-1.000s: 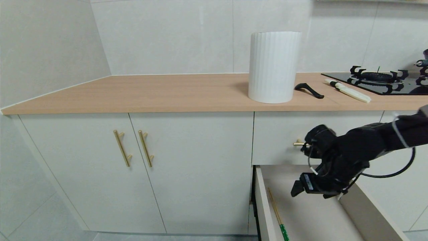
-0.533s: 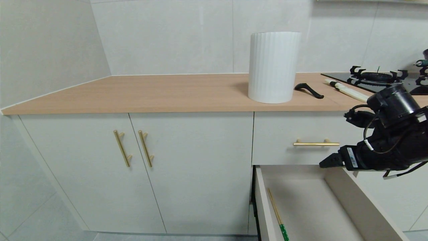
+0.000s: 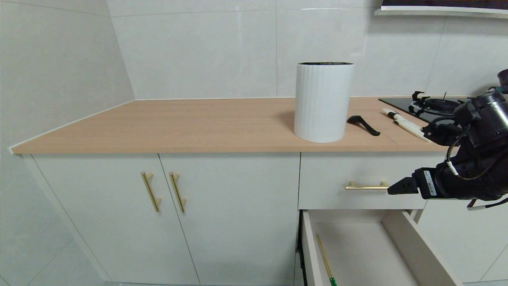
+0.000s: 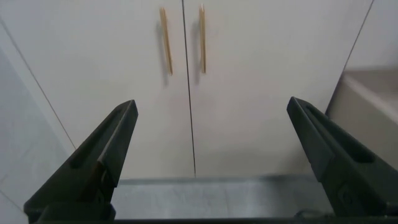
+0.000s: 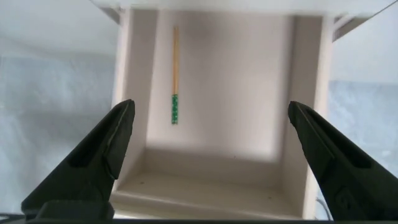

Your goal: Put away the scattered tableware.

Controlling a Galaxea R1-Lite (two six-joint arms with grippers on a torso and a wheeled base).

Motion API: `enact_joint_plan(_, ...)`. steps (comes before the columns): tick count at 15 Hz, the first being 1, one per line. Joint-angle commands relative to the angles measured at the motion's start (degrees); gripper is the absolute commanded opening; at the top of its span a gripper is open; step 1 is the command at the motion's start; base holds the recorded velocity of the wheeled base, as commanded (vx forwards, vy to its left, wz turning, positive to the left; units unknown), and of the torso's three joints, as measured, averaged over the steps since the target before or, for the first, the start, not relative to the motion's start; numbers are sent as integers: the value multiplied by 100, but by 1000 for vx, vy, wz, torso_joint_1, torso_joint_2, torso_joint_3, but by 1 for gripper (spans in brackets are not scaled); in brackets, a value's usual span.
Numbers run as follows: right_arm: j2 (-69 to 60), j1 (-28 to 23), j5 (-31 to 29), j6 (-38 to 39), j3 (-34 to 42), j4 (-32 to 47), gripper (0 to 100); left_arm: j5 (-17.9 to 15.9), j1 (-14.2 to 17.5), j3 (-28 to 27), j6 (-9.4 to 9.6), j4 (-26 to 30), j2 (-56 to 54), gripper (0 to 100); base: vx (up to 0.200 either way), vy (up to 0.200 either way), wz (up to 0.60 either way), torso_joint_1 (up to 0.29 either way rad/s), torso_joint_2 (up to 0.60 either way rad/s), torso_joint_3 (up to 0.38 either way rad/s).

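A wooden chopstick (image 3: pixel 324 260) with a green end lies along the left side of the open lower drawer (image 3: pixel 412 254); the right wrist view looks down on the chopstick (image 5: pixel 175 74) in the drawer (image 5: pixel 298 93). My right gripper (image 3: pixel 399 186) hangs open and empty above the drawer's right wall, level with the gold handle (image 3: pixel 365 186) of the shut drawer above it. On the wooden counter (image 3: pixel 198 127) a black spoon (image 3: pixel 363 124) and a white knife (image 3: pixel 405 124) lie to the right of a tall white ribbed holder (image 3: pixel 323 102). My left gripper (image 4: pixel 211 155) is open and empty, facing the cabinet doors (image 4: pixel 249 93).
A gas hob (image 3: pixel 434 105) sits at the counter's far right, just behind the knife. Two cabinet doors with gold handles (image 3: pixel 162 192) stand shut to the left of the drawers. Tiled walls close the counter at the back and left.
My right gripper has lifted out of the open drawer and swung to the right, to the height of the upper drawer's handle. The head camera has since shifted, so the whole scene sits lower.
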Motion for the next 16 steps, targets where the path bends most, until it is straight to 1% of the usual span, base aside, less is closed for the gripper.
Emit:
enact_joint_plan(1,5,1,-1,8,6,3,100,-2,1,0,2,-1,0,100,0,0,0,168,-505,-286)
enact_joint_plan(12,49,10,-1,-88,111,-15,100,-2,1,0,2,-1,0,100,0,0,0,201,-480,-283)
enact_joint_plan(14,31,10,-1,-282,191,-24,100,-2,1,0,2,-1,0,100,0,0,0,129,-298,-164)
enact_joint_plan(16,5,1,-1,-299,199,-85,100,-2,1,0,2,-1,0,100,0,0,0,46,-90,-51)
